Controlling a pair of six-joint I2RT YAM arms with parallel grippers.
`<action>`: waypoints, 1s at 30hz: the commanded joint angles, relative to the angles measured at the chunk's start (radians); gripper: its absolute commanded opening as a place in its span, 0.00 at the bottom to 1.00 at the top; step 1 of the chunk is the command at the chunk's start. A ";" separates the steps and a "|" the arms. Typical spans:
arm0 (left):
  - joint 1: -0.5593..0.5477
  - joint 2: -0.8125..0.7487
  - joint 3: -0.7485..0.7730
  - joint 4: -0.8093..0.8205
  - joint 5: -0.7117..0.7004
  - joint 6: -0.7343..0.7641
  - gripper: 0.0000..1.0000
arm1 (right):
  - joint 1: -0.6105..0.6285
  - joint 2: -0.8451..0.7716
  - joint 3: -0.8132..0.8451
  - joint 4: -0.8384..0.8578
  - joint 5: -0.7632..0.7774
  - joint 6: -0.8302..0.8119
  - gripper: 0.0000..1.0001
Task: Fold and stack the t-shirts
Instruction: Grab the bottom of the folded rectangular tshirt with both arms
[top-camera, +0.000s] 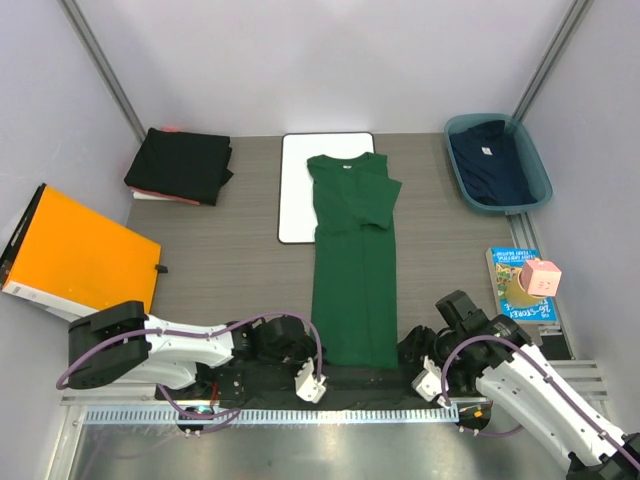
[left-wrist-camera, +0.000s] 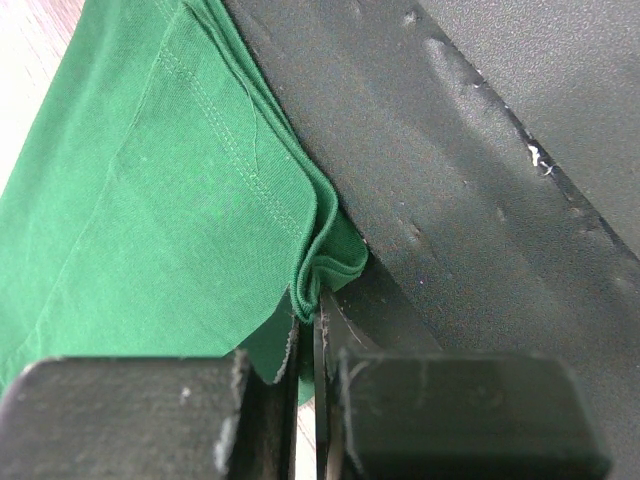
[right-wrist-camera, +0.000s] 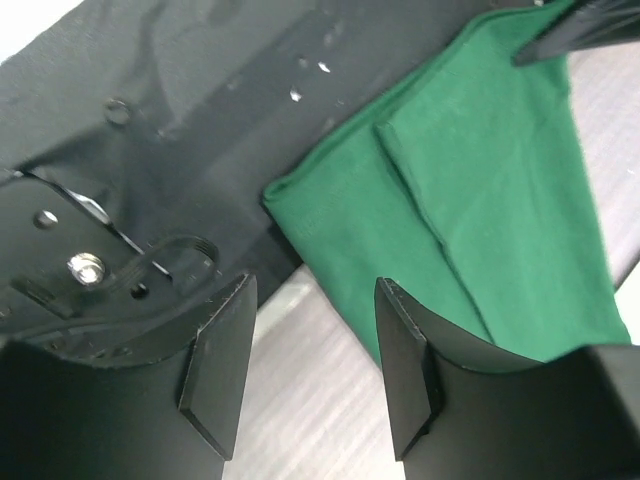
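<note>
Dark green cloth t-shirt (top-camera: 352, 270), folded lengthwise: collar end on white rectangular board (top-camera: 295, 190), hem at the end away from it. Left claw (left-wrist-camera: 317, 325) pinches one hem corner. Right claw (right-wrist-camera: 310, 350) stands spread, short of the other corner. Recommend seating all layers before lifting both corners together. Navy t-shirt (top-camera: 490, 170), right of board: neck label (top-camera: 487, 152) illegible.

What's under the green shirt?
The green shirt lies with its upper part on the white board; only the board's left strip and top edge show, the rest is covered. Its lower part is on the grey table, hem on the black mat.
</note>
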 joint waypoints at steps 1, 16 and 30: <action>-0.005 -0.019 0.016 0.019 0.000 -0.005 0.00 | -0.001 0.034 -0.055 0.038 -0.050 -0.118 0.54; -0.005 -0.035 0.006 0.025 -0.014 -0.015 0.00 | 0.020 0.264 -0.076 0.257 -0.060 -0.175 0.48; -0.005 -0.030 0.003 0.039 -0.011 -0.029 0.00 | 0.088 0.347 -0.095 0.448 -0.050 -0.091 0.22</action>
